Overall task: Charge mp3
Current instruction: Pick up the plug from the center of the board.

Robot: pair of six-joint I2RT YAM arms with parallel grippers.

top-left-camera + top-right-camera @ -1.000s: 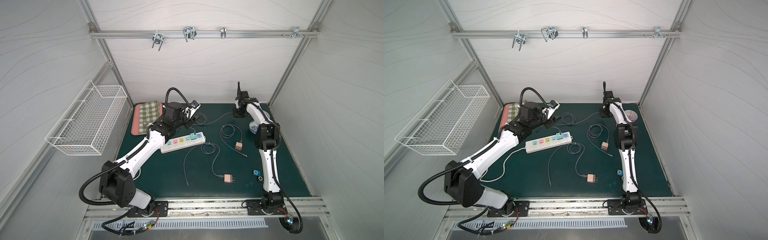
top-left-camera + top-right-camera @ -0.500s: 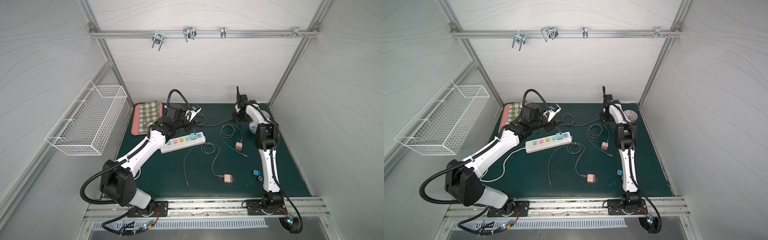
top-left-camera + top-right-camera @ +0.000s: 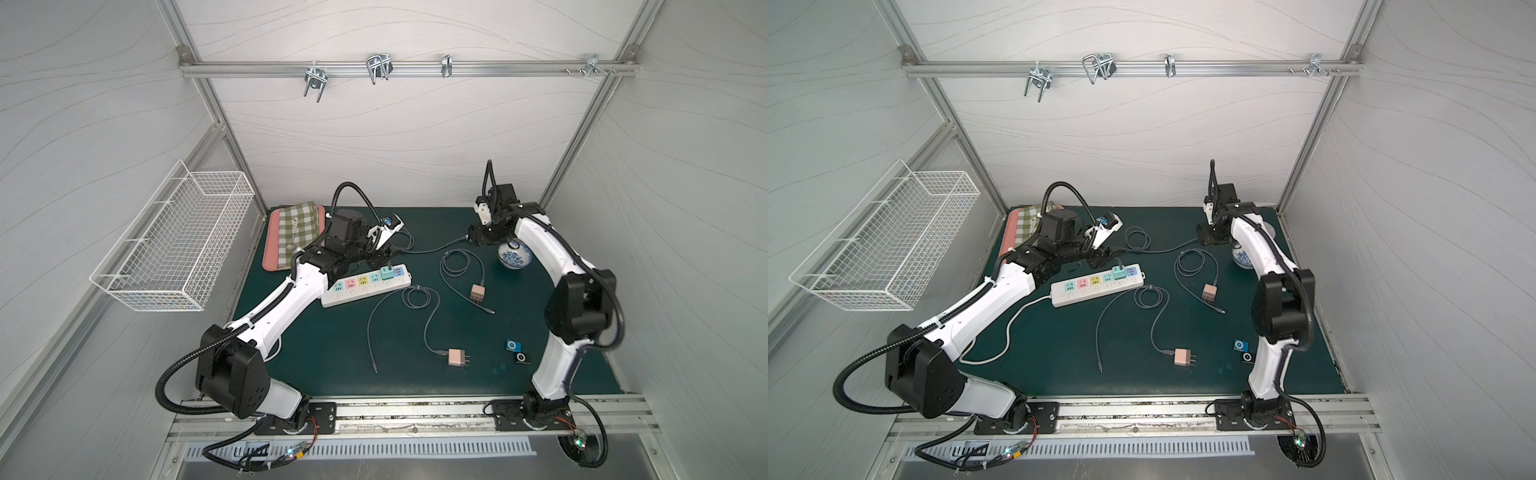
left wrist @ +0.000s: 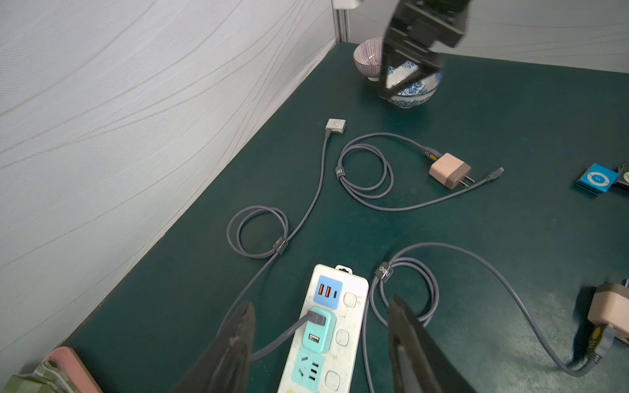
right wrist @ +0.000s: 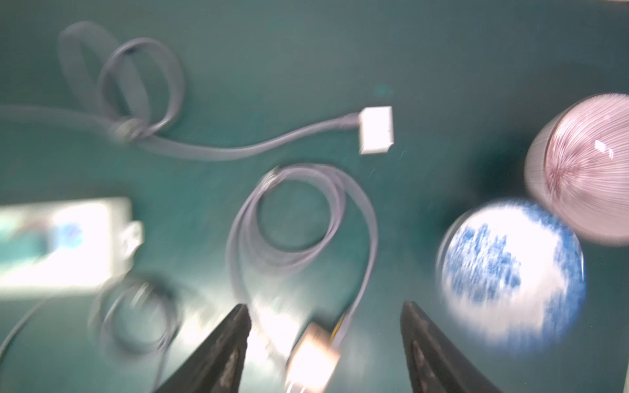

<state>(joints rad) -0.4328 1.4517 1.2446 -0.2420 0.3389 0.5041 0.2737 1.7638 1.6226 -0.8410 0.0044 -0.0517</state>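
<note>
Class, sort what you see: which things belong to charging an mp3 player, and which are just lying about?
Belongs:
white power strip with coloured sockets; teal plug adapter; grey cable; small white square player; blue square player; black player; two pink plug adapters.

Lying about:
blue-and-white patterned bowl; pink striped bowl; green checked cloth; pink tray; white wire basket.

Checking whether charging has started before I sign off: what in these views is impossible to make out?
- Silver mp3: cable joint too small in left wrist view, blurred in right wrist view, hidden by right gripper in both top views.
- Black mp3: cut off by left wrist view's edge.
- Pink charger: motion-blurred in right wrist view.
</note>
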